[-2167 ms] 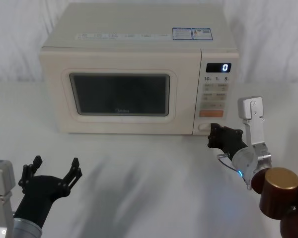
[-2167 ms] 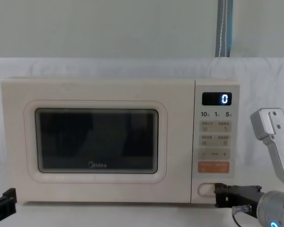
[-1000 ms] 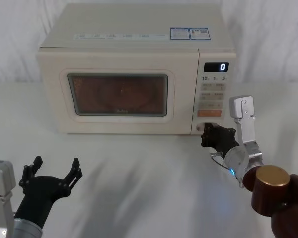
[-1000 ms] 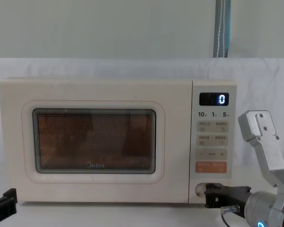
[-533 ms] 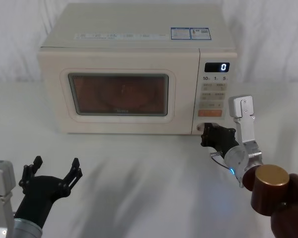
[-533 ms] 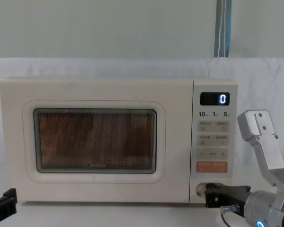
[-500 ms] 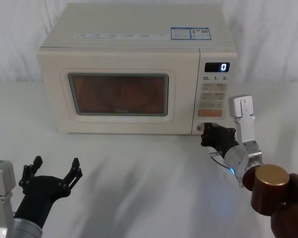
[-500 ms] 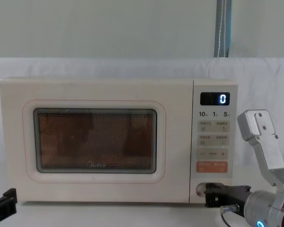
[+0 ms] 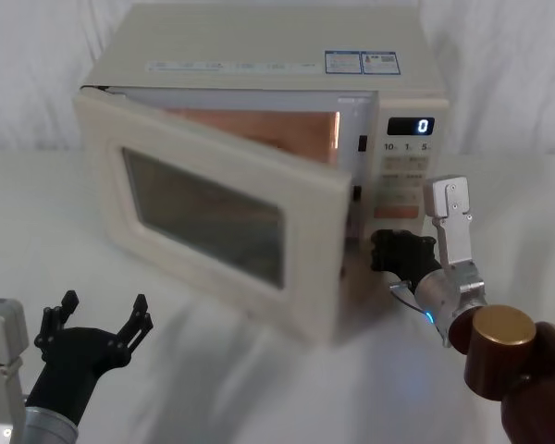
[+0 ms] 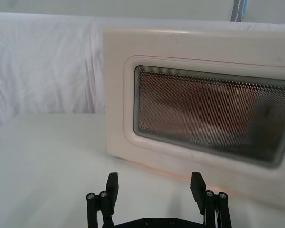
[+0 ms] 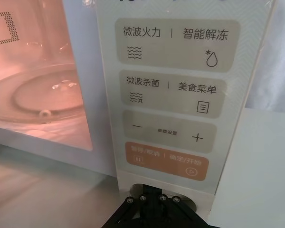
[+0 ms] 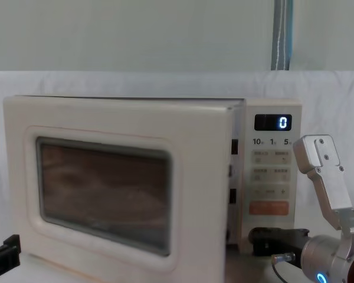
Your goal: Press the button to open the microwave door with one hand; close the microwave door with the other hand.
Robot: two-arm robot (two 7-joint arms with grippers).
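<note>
The microwave door point(image 9: 213, 222) stands swung out on its left hinge, well ajar, with the lit orange cavity point(image 9: 259, 125) showing behind it. It also fills the left of the chest view point(image 12: 106, 194) and faces the left wrist camera point(image 10: 204, 118). My right gripper point(image 9: 381, 252) is shut, its tip against the button point(image 11: 201, 201) at the foot of the control panel, below the orange key point(image 11: 164, 160). The gripper point(image 11: 152, 202) covers most of the button. My left gripper point(image 9: 102, 310) rests open low at the front left, apart from the door point(image 10: 154, 183).
The microwave stands on a white-draped table point(image 9: 259, 370) against a white backdrop. The display point(image 12: 272, 122) reads 0. A glass turntable point(image 11: 42, 95) lies inside the cavity. The open door juts out over the table's middle, between the two arms.
The door was closed half a second ago and has now swung out toward me. My right gripper stays at the button. The left arm has not moved.
</note>
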